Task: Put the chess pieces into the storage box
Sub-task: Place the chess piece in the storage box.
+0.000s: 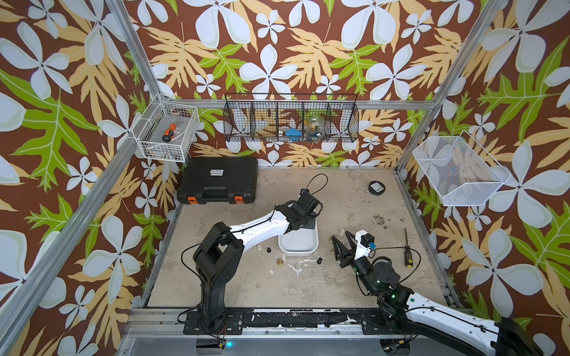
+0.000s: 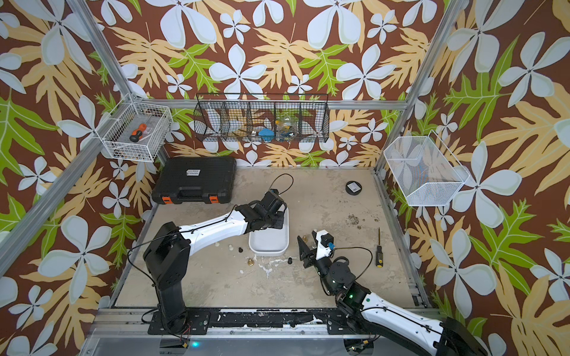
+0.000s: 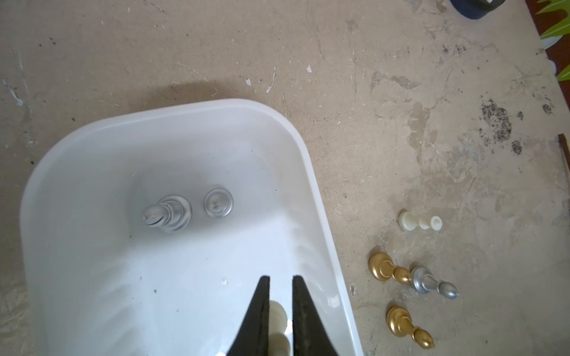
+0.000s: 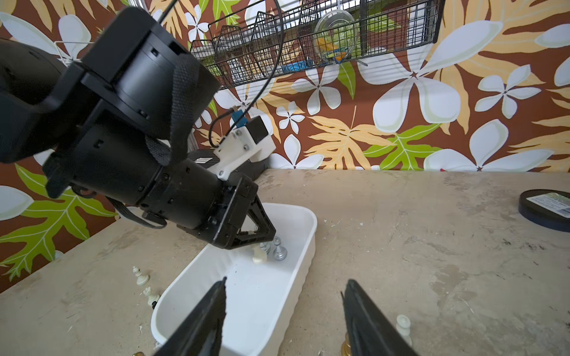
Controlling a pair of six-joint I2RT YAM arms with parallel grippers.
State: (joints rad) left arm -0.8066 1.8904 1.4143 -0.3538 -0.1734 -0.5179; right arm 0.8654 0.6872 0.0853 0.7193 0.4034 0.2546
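Left end effector (image 3: 280, 279) pinching a cream piece (image 3: 278, 320) over the storage box (image 3: 308, 160) — release looks due next.

In both top views the left arm (image 1: 259, 225) reaches over the box's far end, so a drop lands inside; a black piece (image 1: 319, 261) and a gold piece (image 1: 280, 262) wait on the tabletop (image 1: 308, 286) near the box. Left wrist: jaws pressed together on the cream piece, two silver pieces (image 3: 168, 212) inside the box, more lying just outside its rim. Right wrist: right end effector (image 4: 285, 280) spread, empty, beside the box — likely staged for the next pick.
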